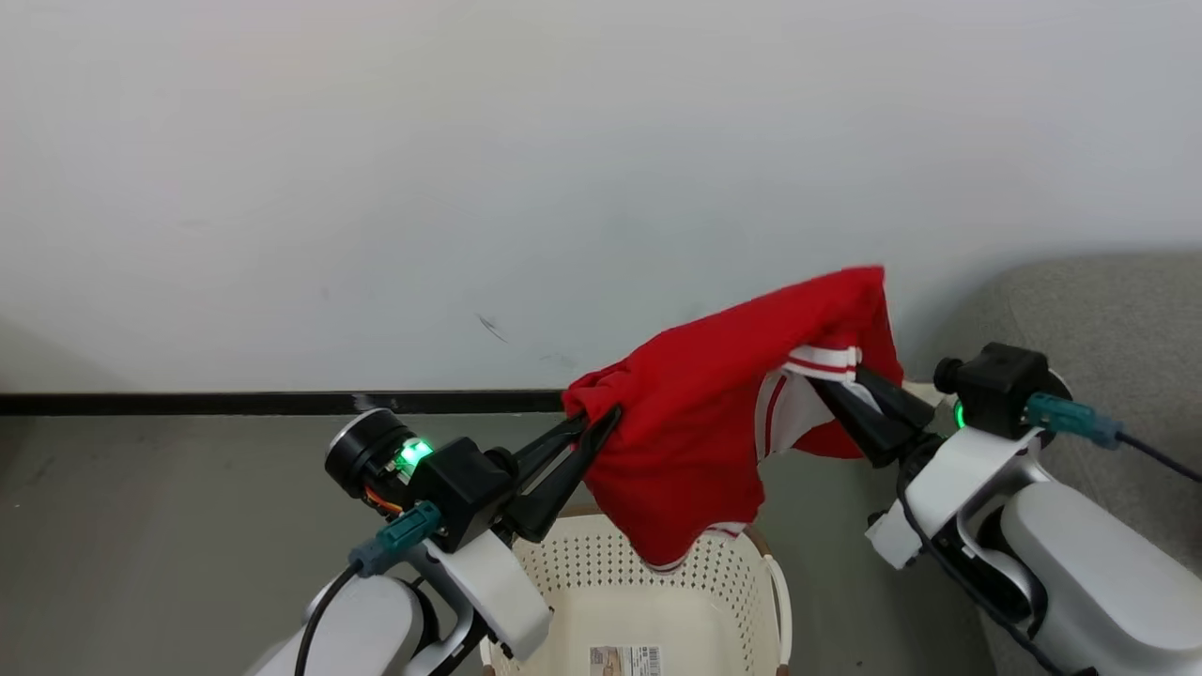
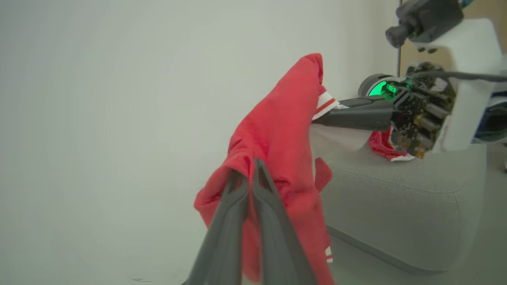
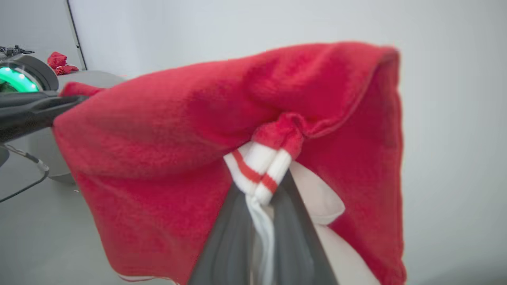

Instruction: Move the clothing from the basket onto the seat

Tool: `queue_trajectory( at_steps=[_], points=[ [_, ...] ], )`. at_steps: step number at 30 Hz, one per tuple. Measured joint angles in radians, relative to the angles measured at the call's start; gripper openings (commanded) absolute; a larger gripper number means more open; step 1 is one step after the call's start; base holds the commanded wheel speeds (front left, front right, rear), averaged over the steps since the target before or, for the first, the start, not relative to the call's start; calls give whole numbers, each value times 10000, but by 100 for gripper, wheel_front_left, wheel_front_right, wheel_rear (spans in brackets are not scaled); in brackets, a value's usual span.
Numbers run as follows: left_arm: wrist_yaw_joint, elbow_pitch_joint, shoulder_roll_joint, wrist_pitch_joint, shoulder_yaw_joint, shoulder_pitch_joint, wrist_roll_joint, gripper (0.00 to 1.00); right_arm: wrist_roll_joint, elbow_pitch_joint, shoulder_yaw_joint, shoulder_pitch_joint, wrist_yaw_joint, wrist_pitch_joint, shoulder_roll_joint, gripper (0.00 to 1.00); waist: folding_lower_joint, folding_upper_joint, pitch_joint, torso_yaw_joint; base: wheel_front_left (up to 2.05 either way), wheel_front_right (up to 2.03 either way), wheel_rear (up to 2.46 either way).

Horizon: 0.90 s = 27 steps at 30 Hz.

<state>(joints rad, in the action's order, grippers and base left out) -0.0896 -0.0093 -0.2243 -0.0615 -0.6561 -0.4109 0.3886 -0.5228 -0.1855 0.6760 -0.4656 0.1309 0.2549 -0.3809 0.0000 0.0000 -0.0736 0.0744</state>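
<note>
A red garment with white striped edging [image 1: 714, 413] hangs stretched between both grippers, above the cream perforated basket [image 1: 601, 563]; its lowest tip dangles over the basket's far rim. My left gripper [image 1: 608, 420] is shut on the garment's left end, and the left wrist view shows the fingers [image 2: 257, 174] pinching red fabric [image 2: 277, 130]. My right gripper [image 1: 836, 390] is shut on the white striped cuff [image 3: 259, 166]. The grey seat [image 1: 1108, 310] stands to the right. Another piece of red clothing [image 2: 380, 144] lies on the seat [image 2: 396, 206].
A pale wall with a black baseboard [image 1: 235, 403] runs behind, above the grey floor [image 1: 188, 488]. The basket holds a label sticker [image 1: 624, 660] on its bottom. Cables trail from both wrists.
</note>
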Motion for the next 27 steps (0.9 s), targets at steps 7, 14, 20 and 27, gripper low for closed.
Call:
queue_trajectory(
  at_steps=[7, 14, 20, 27],
  points=[
    [92, 125, 167, -50, 42, 410, 274, 100, 153, 215, -1187, -2, 0, 2, -12, 0, 0, 0, 54, -312, 0, 0, 0],
    [171, 188, 196, -196, 107, 617, 424, 100, 307, 385, -2165, 46, 0, 2, -90, 0, 0, 0, 111, -659, 0, 0, 0],
    [184, 261, 194, -320, 125, 782, 426, 100, 453, 587, -3045, 200, 0, 2, -127, 0, 0, 0, 158, -963, 0, 0, 0],
    [182, 280, 203, -466, 92, 834, 426, 100, 688, 823, -4167, 910, 0, 2, -213, 0, 0, 0, 192, -1358, 0, 0, 0]
  ],
)
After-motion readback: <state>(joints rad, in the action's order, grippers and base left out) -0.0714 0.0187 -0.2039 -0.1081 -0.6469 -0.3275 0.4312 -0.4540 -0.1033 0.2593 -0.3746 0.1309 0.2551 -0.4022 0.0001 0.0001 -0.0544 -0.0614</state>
